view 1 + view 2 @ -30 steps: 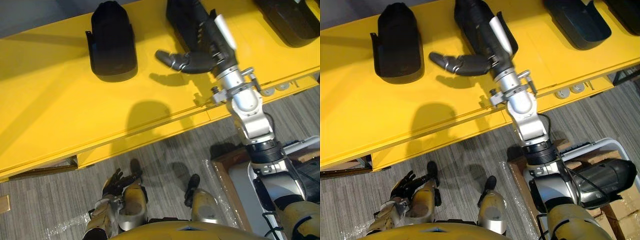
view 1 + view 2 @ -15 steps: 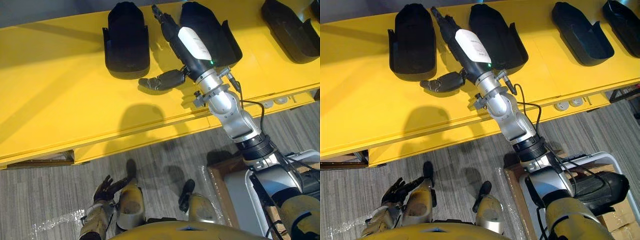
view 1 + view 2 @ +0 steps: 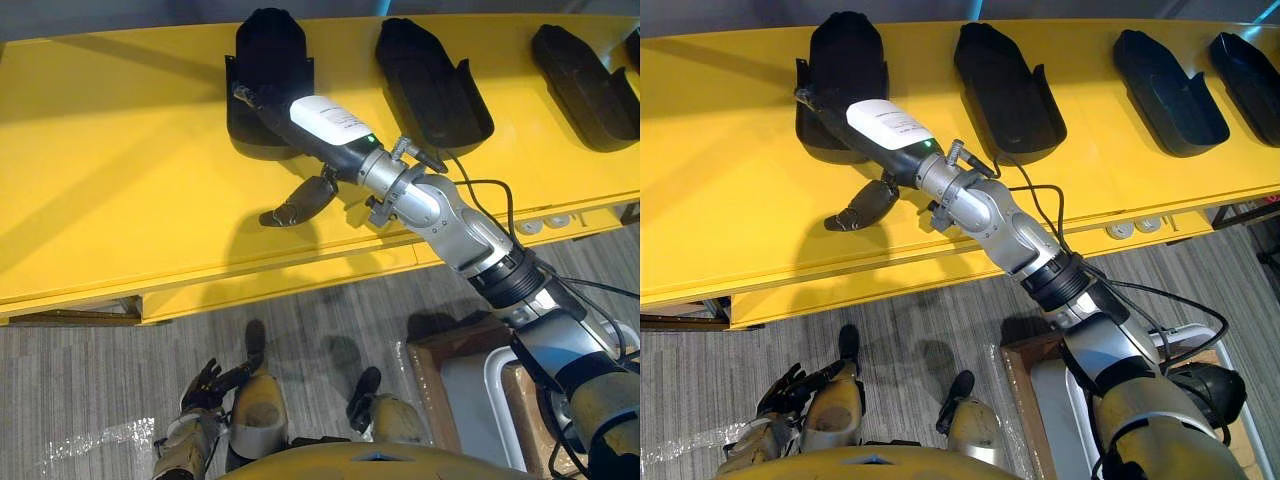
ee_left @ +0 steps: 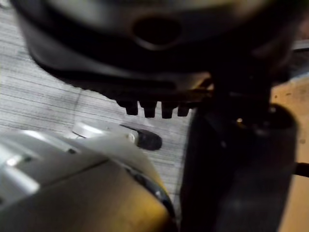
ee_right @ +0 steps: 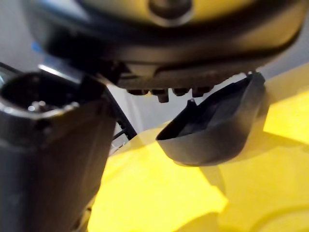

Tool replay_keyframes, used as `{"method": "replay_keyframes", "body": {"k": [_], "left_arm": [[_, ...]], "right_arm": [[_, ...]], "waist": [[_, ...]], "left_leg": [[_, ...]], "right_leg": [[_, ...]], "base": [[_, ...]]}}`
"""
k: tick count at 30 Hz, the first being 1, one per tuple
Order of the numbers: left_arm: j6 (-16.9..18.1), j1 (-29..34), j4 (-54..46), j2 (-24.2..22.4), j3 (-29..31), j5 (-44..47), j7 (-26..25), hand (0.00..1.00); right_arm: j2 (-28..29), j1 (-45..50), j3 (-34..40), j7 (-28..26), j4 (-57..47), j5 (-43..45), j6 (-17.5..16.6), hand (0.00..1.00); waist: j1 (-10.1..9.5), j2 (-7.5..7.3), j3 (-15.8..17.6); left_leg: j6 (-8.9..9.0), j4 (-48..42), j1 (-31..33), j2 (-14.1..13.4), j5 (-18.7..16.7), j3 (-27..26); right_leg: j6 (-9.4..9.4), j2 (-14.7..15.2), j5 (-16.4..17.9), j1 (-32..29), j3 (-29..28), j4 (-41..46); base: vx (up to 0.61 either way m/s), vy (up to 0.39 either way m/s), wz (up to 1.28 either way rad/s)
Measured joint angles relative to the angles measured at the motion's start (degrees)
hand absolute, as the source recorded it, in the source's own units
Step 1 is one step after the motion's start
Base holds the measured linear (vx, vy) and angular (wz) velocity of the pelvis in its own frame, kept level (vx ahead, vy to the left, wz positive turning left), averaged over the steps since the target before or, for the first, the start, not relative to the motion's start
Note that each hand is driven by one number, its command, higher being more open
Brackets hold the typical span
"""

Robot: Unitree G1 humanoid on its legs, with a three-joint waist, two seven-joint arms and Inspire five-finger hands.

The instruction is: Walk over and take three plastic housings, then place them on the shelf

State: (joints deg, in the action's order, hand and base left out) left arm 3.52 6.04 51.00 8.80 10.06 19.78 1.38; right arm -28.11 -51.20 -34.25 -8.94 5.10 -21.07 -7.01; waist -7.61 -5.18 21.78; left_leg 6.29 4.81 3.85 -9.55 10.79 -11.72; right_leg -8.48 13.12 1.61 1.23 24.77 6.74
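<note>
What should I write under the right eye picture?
Open right hand stretched over the leftmost black housing on a yellow table.

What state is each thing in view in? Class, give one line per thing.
right hand: open, fingers straight, stretched over the leftmost housing.
left hand: open, fingers relaxed, hanging low near the floor.
leftmost housing: resting on the yellow table.
second housing: resting on the table, hollow side up.
third housing: the same.
fourth housing: the same.

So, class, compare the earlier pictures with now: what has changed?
The right hand swung leftward from the second housing to the leftmost housing, open at its edge, nothing grasped. The housings stay on the yellow table; the left hand stays low, open.
</note>
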Motion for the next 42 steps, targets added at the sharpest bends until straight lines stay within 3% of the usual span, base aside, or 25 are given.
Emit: {"method": "replay_keyframes", "body": {"k": [8, 13, 30, 42], "left_arm": [[-0.56, 0.01, -0.47, 0.36, 0.05, 0.01, -0.03, 1.00], [-1.20, 0.00, -0.94, 0.34, 0.12, 0.00, -0.02, 1.00], [-2.09, 0.01, -0.97, 1.21, 0.04, -0.02, -0.05, 1.00], [-2.58, 0.32, -0.90, 2.13, 0.04, -0.26, -0.05, 1.00]], "right_arm": [[-0.82, -2.10, -1.60, -3.45, 1.55, 0.02, -1.30, 1.00], [-1.06, -3.48, -4.00, -9.31, 1.82, 2.31, 0.36, 1.00], [-3.42, -3.87, -3.99, -14.25, 1.94, 6.07, 0.11, 1.00], [-5.59, -2.56, -3.87, -18.38, -1.36, 8.52, -0.30, 1.00]], "waist": [[-0.81, -1.11, -0.61], [-1.11, -1.11, -0.61], [-1.44, -2.66, -1.60], [-0.33, -3.92, -2.44]], "left_leg": [[0.02, -0.01, 0.75, 0.02, 0.08, 0.67], [0.02, -0.01, 0.77, 0.02, 0.07, 0.76], [0.03, 0.01, 0.63, -0.02, 0.08, 0.46], [0.06, 0.02, 0.36, -0.05, 0.05, 0.07]], "right_leg": [[0.02, -0.11, 0.02, -0.23, 0.47, -0.16], [0.05, -0.12, 0.07, -0.21, 0.57, -0.13], [0.06, -0.11, 0.06, -0.29, 0.22, -0.09], [0.06, -0.11, 0.05, -0.23, 0.01, -0.18]], "base": [[0.00, -0.008, 0.04], [0.00, 0.000, 0.00], [0.00, 0.000, 0.00], [0.00, 0.000, 0.00]]}}
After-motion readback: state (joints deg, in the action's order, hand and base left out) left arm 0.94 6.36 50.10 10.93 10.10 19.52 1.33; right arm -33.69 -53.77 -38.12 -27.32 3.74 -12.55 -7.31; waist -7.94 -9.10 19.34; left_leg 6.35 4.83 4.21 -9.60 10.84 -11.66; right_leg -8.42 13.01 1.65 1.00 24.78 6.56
